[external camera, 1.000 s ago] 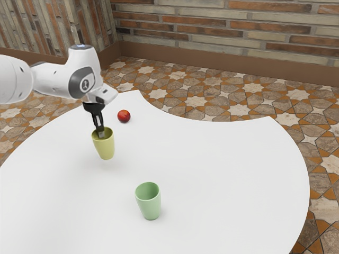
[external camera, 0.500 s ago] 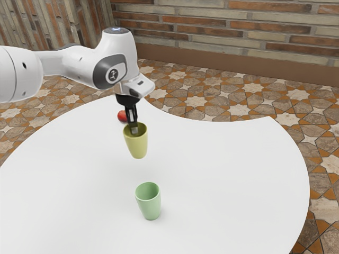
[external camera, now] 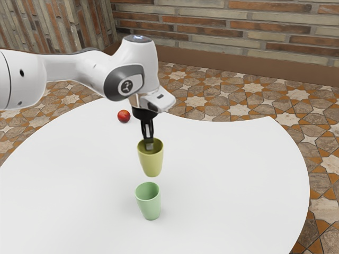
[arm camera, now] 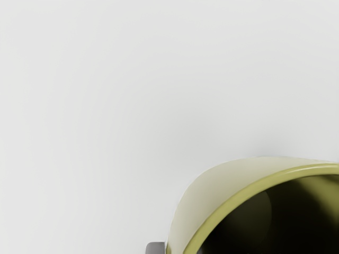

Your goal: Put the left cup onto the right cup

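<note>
The pincer (external camera: 148, 142) is nearly closed, pinching the rim of the yellow-green cup (external camera: 151, 161), which hangs upright below it in the air. Almost straight beneath, not touching, the green cup (external camera: 148, 201) stands on the white table (external camera: 238, 174). A red apple (external camera: 124, 116) lies well apart toward the exterior view's left.

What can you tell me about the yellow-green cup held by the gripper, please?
The yellow-green cup is a plain, handleless tumbler, smooth like plastic, tapering toward its base, with a dark inside. It hangs mouth up, clear of the white table, above the green cup without touching it. The gripper pinches its rim.
</note>
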You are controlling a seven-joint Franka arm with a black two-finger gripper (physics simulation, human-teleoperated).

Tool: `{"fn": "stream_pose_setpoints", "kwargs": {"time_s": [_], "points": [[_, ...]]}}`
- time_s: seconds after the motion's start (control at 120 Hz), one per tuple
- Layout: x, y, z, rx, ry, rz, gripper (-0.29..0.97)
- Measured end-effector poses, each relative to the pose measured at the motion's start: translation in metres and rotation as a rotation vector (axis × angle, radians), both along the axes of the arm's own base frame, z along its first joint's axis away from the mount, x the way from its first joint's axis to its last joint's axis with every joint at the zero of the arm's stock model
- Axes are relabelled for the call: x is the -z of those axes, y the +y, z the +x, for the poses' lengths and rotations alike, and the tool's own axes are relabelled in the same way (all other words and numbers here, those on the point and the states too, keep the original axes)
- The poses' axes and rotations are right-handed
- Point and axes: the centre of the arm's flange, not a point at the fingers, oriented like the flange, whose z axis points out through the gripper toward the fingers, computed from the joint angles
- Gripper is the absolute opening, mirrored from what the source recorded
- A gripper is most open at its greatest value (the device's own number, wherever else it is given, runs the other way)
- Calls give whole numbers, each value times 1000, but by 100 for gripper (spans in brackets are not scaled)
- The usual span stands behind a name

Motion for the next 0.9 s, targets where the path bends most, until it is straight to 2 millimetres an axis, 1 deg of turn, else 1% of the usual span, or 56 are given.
{"fn": "stream_pose_setpoints", "kwargs": {"time_s": [0.075, 0.175, 0.258, 0.367, 0.617, 0.9], "points": [[3, -5, -8, -5, 10, 5, -11], [10, -4, -17, -24, 28, 13, -11], [12, -4, -22, -39, 36, 17, -11], [14, -10, -28, -44, 43, 20, -11], [19, -25, -35, -54, 50, 24, -11], [28, -21, -36, -90, 63, 30, -10]]}}
